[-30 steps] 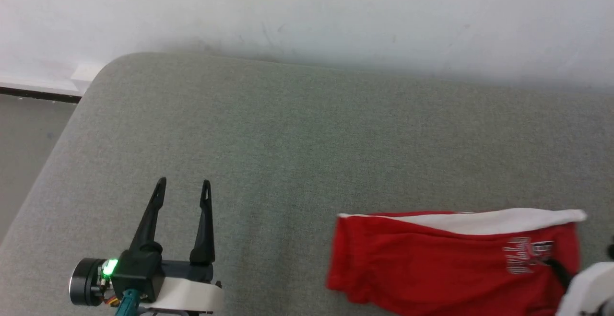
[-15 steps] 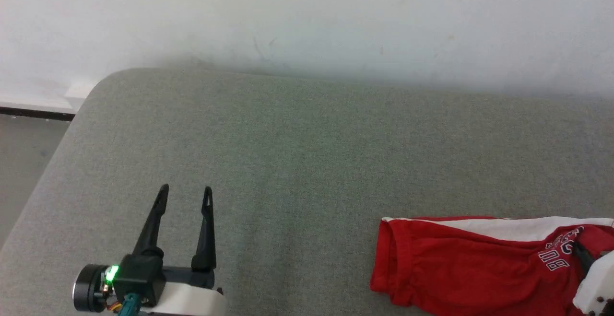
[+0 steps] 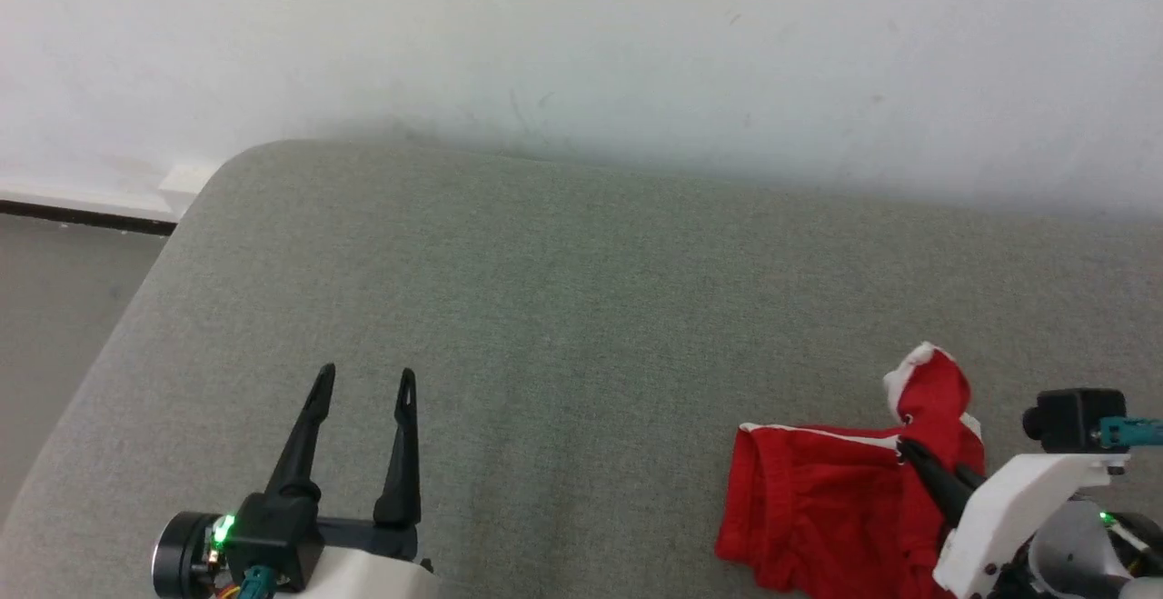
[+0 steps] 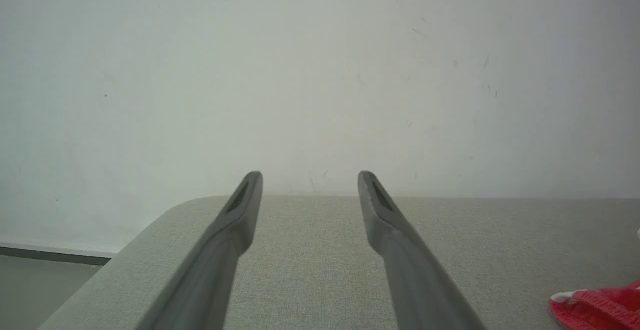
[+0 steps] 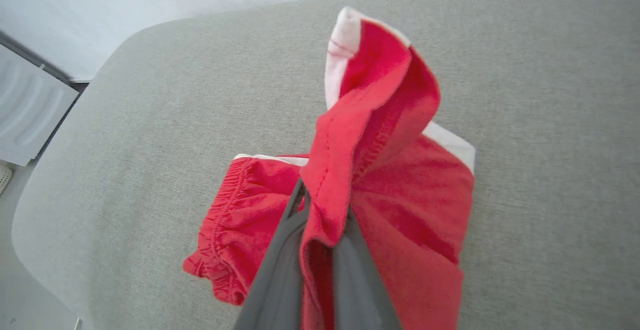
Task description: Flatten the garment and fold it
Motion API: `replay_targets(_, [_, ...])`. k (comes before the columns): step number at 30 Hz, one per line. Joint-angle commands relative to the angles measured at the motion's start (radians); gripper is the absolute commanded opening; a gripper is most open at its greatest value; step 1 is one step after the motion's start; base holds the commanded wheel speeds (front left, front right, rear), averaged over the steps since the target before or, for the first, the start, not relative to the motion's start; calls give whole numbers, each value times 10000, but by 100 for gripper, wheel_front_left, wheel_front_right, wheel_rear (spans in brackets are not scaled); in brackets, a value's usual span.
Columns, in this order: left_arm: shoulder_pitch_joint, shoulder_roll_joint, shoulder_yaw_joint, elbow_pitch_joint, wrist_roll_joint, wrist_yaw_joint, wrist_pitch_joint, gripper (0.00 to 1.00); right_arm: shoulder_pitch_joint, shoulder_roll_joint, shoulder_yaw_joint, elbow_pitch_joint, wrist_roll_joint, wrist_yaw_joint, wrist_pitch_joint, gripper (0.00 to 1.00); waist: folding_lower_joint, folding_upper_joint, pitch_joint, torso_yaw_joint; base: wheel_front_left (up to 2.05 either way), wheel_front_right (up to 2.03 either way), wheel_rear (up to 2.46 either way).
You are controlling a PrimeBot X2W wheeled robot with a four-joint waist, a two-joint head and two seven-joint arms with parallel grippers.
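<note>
Left pincer [image 3: 366, 372]: lower left of the head view, fingers spread wide, nothing between them, hovering over the grey fabric-topped table [image 3: 545, 290]
Right pincer [image 3: 904, 446]: lower right, clamped tight on a fold of the garment [image 3: 818, 508]
Garment: red shorts bunched on the table at lower right, one white-edged flap peaking up above the right pincer

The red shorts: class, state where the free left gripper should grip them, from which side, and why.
Probably the shorts' gathered waistband, coming from the robot's left: it lies flat, nearest the open left gripper, while the right gripper pinches the raised hem.
</note>
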Motion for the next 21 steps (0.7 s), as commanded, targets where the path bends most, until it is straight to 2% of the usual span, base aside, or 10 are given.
replay_targets(1, [93,-42,41,55,126,-85,-47,100,-63,175,158,-83,88,-9,14,0,1,0,-51,171,0,0,0])
replay_targets(6, [78,-91,98,79,164,-188,-47,100,-92,568,953,59,217,-9,-78,0,1,0,-41,459,0,0,0])
replay_targets(13, [10,-141,138,147,226,-341,-47,100,-323,696,1718,1285,-247,-9,-702,0,1,0,56,771,0,0,0])
replay_targets(14, [0,-150,149,152,233,-353,-47,100,-382,698,1854,1466,-375,-9,-788,48,1,0,66,793,0,0,0])
replay_targets(15, [-6,-158,164,153,240,-363,-47,100,-442,700,1976,1620,-456,-9,-887,100,1,0,80,808,0,0,0])
replay_targets(21, [-22,-228,245,169,284,-377,-47,100,-762,712,3322,1864,-145,-9,-1110,100,1,0,114,760,0,0,0])
